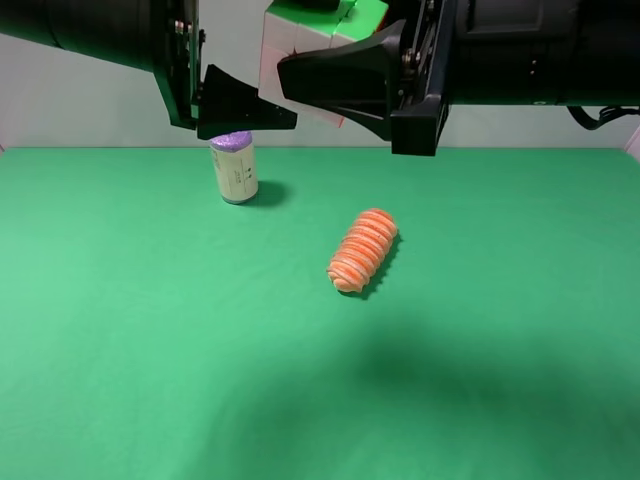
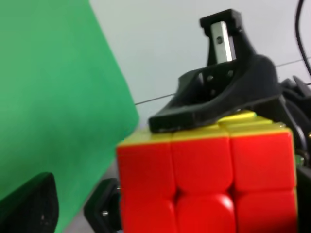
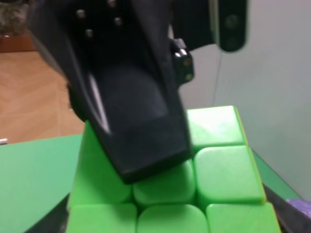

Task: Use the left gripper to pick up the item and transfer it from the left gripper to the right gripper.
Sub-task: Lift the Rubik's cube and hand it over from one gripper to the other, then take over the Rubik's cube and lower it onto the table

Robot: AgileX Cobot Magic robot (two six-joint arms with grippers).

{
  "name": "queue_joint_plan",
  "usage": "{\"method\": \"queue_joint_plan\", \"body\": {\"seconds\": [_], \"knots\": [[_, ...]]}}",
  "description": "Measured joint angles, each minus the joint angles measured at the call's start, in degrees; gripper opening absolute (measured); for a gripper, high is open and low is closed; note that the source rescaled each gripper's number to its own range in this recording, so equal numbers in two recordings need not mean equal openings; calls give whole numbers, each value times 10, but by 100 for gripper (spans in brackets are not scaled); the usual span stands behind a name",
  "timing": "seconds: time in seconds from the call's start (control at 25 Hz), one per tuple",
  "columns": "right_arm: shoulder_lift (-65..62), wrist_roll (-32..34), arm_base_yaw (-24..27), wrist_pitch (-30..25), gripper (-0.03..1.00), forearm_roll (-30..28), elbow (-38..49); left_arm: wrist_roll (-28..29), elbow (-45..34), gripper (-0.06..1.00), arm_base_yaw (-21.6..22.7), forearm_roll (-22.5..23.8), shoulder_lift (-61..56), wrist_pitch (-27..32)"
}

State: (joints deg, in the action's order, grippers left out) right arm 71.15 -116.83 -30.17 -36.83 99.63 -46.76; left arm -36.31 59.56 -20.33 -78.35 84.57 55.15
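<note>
The puzzle cube (image 1: 305, 40) is held high above the green table at the top middle, green face up and a white face toward the exterior camera. My left gripper (image 1: 288, 60) reaches in from the left. Its lower finger (image 1: 245, 110) is under the cube's bottom edge and its upper finger (image 3: 136, 116) lies on the green top face (image 3: 223, 170). My right gripper (image 1: 315, 75) comes from the right. One of its fingers (image 2: 214, 107) rests on the yellow face above the red face (image 2: 204, 179). Both appear closed on the cube.
A pale can with a purple top (image 1: 234, 168) stands on the green table (image 1: 150, 350) at the back left, below the left gripper. An orange ribbed roll (image 1: 363, 250) lies near the table's middle. A grey wall is behind.
</note>
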Motion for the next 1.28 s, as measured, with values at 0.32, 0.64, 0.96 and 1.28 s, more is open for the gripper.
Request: {"method": "queue_joint_plan", "body": {"seconds": [0.32,0.64,0.96,1.28], "knots": [[5,0,0,48,1,-9,0,19,0,79,51,51,0,3],[5,38,0,111,0,-68,0,26,0,79,74,126,0,7],[5,78,0,132,0,-113,0,27,0,79,96,138,0,8],[5,170,0,145,0,-215,0,45,0,79,142,233,-1,35]]}}
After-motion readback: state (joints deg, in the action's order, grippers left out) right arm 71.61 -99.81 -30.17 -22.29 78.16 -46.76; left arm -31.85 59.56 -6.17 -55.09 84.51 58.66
